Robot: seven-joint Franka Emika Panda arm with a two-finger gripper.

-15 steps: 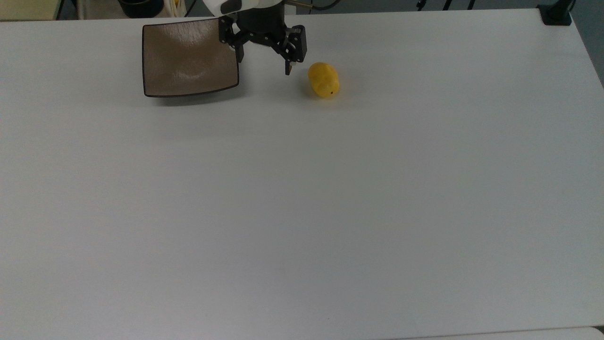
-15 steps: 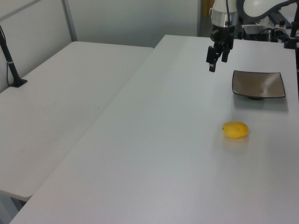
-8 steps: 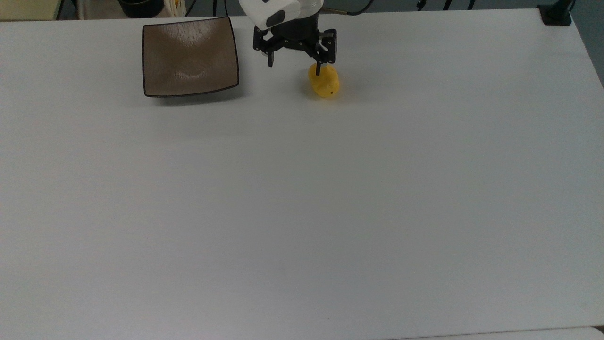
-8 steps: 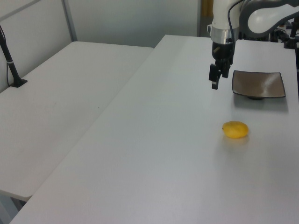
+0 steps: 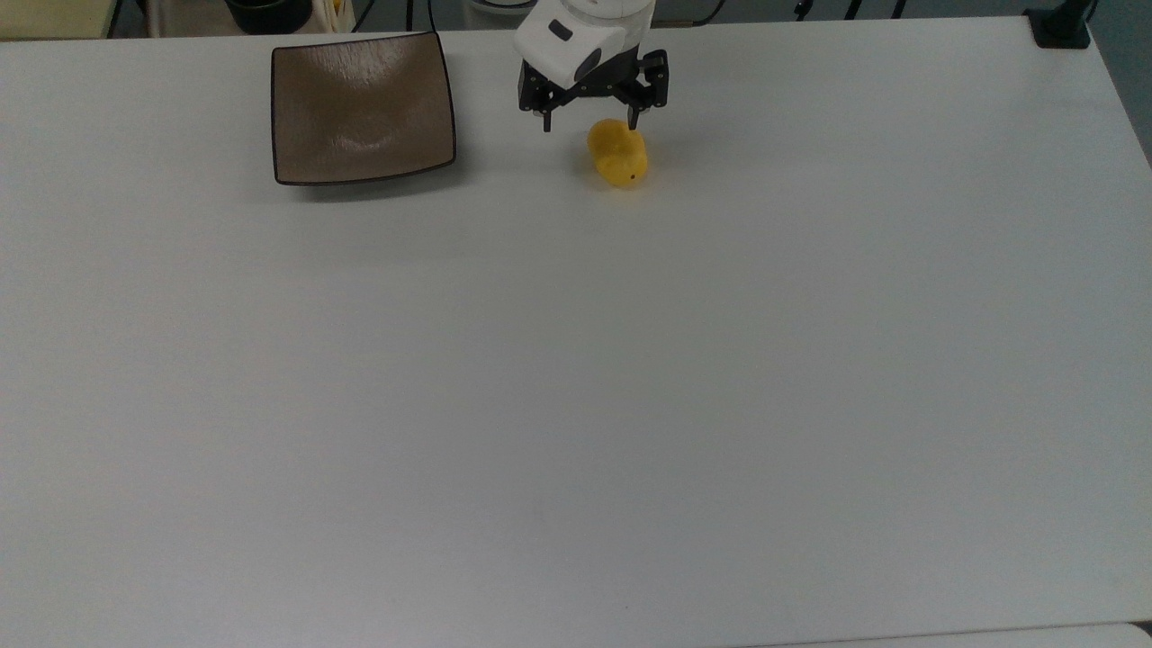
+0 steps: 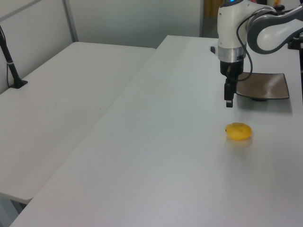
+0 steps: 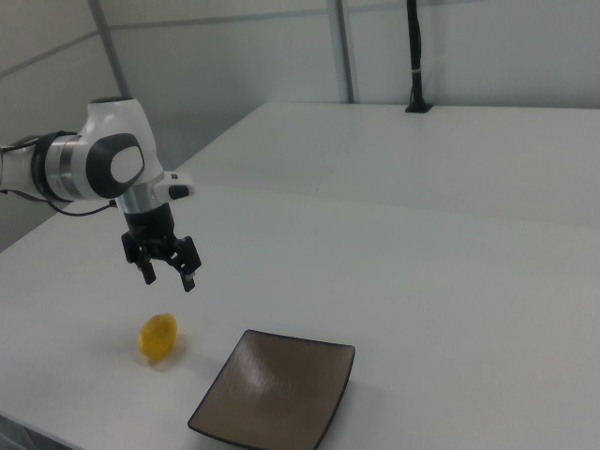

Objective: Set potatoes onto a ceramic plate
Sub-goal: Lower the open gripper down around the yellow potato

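**Above the potato, fingers spread**

Over the white table (image 5: 576,378) I am hanging my claw (image 5: 590,122), fingers pointing down and spread wide apart, gripping nothing. In the top view one fingertip is sitting at the potato's upper edge and the other is off toward the top view's left, over bare table. In the right view my claw (image 7: 168,277) is showing clearly above the potato (image 7: 157,337), apart from it, and in the left view my claw (image 6: 229,101) is likewise hanging in the air short of the potato (image 6: 238,131).

The potato (image 5: 618,154) is lying on the table, bright yellow and oval, with a tiny dark spot near its lower end in the top view. It is not lying on the plate.

The ceramic plate (image 5: 362,106) is sitting flat on the table, square and brown with a dark rim, well apart from the potato, toward the top view's left. In the right view the plate (image 7: 277,394) is lying to the right view's right of the potato, and in the left view my arm is partly covering the plate (image 6: 265,86).
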